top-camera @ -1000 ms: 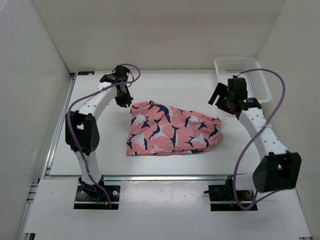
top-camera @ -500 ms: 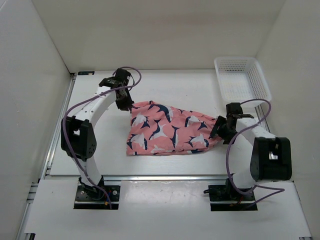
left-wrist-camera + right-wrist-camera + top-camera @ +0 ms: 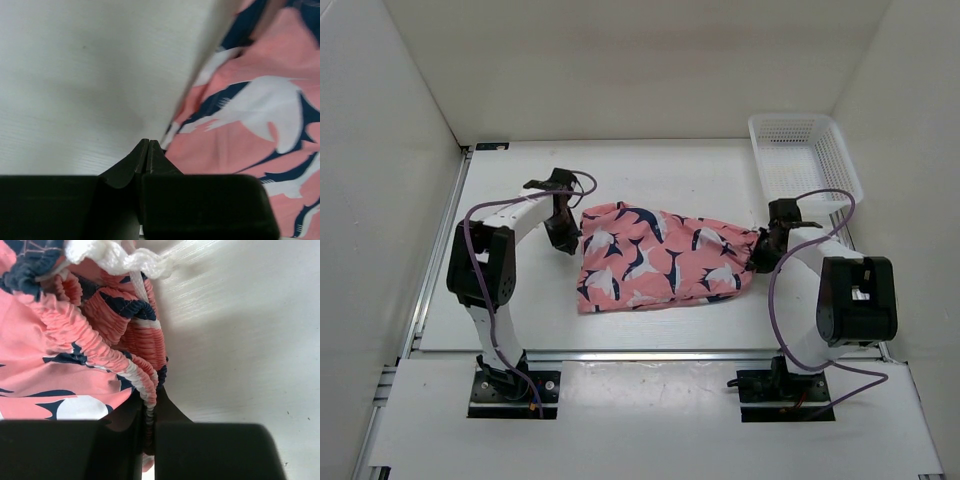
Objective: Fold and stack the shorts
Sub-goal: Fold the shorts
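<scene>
1. Both arms have come down to the counter (image 3: pixel 680 185) since a second ago. The right tool (image 3: pixel 150 415) has left the basket (image 3: pixel 805 150) and now sits at the waistband end of the shorts (image 3: pixel 660 262). The left tool (image 3: pixel 149 146) has dropped to the opposite hem.
2. Lying flat, the shorts span the gap between the two tools, and their long axis runs from one tool straight to the other. Each tool is therefore nearest its own end of the cloth.
3. On the left tool the jaws are pressed together, with the tips at the hem and printed cloth just to their right. Whether any fabric is pinched between them, I cannot tell.
4. Clenched on the gathered waistband (image 3: pixel 100 357), the right tool has the elastic ridge running down between its fingers. The white drawstring (image 3: pixel 120 257) lies beyond the tips.
5. A fold would probably carry one end across toward the other tool. The left grip looks the less certain of the two.
</scene>
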`<state>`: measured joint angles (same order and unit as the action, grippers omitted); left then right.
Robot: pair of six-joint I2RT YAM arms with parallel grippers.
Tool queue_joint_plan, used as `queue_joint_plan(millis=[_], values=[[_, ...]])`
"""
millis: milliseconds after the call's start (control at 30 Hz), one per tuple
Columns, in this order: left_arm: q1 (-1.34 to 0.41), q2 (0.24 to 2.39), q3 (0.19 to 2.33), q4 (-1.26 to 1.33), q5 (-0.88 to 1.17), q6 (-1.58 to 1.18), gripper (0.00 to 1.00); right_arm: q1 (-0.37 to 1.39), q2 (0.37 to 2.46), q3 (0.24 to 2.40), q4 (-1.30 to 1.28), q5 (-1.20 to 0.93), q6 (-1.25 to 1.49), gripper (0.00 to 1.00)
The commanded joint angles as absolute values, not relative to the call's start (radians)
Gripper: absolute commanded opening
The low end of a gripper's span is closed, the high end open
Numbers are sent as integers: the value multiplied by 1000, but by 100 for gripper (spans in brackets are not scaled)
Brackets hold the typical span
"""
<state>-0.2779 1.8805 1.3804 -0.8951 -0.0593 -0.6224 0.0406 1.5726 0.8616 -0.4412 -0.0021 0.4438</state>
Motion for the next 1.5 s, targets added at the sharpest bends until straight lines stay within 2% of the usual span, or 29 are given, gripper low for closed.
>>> queue_joint_plan(millis=[0,233,400,567,800,1000,1133,1467], values=[[-268,1795,1309,-848,-32,-650,13,49,1513,888,-459,47,428,0],[-247,1816,1238,-796,-9,-660,10,167,1344,956,-526,153,394,0],[-281,1855,1256,-787,1,-660,10,302,1347,1095,-590,276,385,0],[-261,1913,1247,-763,32,-660,10,526,1407,1250,-675,383,385,0],[-252,1931,1247,-753,55,-679,10,846,1607,1515,-752,457,407,0],[-252,1922,1247,-753,66,-689,10,998,1840,1732,-764,448,397,0],[-252,1922,1247,-753,66,-689,10,1045,1982,1868,-764,439,387,0],[-224,1838,1238,-753,69,-689,10,1069,2152,1989,-755,400,377,0]])
